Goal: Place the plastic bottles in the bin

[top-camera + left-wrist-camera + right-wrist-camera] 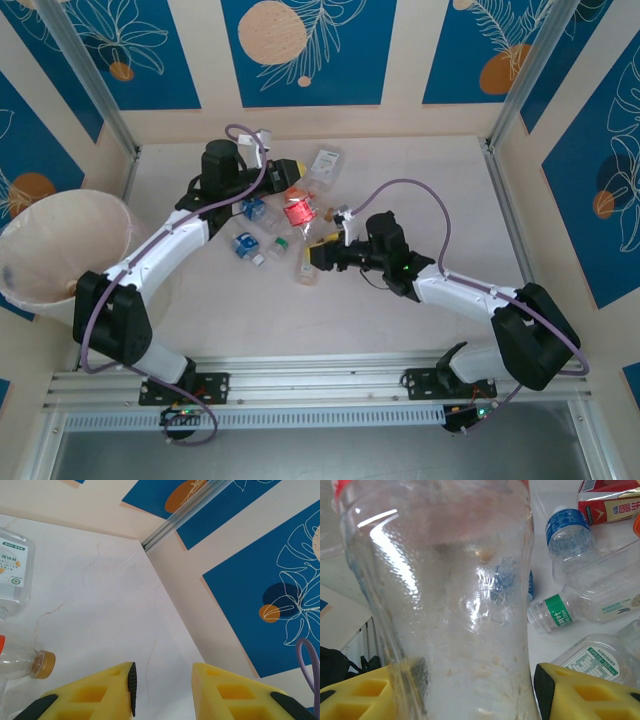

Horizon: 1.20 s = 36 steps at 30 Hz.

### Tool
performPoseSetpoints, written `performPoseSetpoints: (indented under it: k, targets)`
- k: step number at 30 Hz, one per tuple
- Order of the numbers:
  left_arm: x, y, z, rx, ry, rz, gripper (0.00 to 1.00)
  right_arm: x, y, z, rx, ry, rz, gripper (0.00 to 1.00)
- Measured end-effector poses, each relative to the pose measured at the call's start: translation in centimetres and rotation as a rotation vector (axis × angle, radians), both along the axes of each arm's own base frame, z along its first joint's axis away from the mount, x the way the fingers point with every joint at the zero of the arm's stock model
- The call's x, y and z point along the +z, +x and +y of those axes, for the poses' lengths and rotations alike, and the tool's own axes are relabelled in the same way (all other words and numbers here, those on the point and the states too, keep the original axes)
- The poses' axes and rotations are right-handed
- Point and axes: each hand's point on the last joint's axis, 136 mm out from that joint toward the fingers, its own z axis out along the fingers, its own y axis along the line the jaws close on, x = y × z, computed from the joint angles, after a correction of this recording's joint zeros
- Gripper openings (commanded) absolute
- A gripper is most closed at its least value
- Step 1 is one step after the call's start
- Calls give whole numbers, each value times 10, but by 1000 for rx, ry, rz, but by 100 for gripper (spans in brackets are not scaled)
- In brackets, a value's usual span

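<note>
From above, the bin (60,250) stands at the left edge of the bench (430,170), well apart from the plastic bottles (290,215) heaped mid-bench. The right tool (322,255) grasps a clear bottle (305,268) at the heap's near side. The left tool (288,168) sits at its far side. Any carry to the bin would cross the left arm, so a knock between the arms looks the main risk.

At the left wrist, the left tool (162,680) is clenched on the other end of the right tool's clear bottle, with bare marbled bench beyond its yellow fingers. An orange-capped bottle (20,662) lies just beside it (ungripped, and round enough to roll if nudged).

At the right wrist, the right tool (465,690) pinches the clear bottle (445,580), which is thin, glossy, waisted and smeared inside. Such slick, yielding plastic could buckle or slip out. A blue-labelled bottle (567,530) and a green-labelled bottle (560,612) lie beyond it.
</note>
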Motion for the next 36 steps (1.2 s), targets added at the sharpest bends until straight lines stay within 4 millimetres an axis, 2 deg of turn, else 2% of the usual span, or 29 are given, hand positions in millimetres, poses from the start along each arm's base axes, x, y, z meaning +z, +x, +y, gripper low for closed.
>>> performPoseSetpoints:
  k: [5, 11, 15, 19, 22, 27, 32, 36]
  targets:
    - [5, -3, 5, 17, 19, -19, 0, 3, -1, 1, 21, -29, 24, 78]
    - [11, -8, 26, 100, 138, -97, 0, 36, 2, -10, 7, -30, -43, 100]
    - [22, -16, 51, 188, 241, -152, 0, 63, 4, -28, -62, -31, -126, 100]
    - [50, -26, 78, 279, 342, -212, 0, 81, 23, -63, -284, -69, -200, 100]
    - [82, -35, 92, 324, 388, -277, 0, 75, 44, -95, -479, -117, -172, 100]
    - [124, -53, 131, 468, 483, -389, 0, 42, 61, -140, -690, -161, -50, 100]
    - [172, -78, 173, 643, 541, -511, 0, 29, 64, -152, -753, -155, 17, 100]
    - [209, -114, 210, 787, 552, -616, 0, 22, 67, -154, -772, -152, 50, 100]
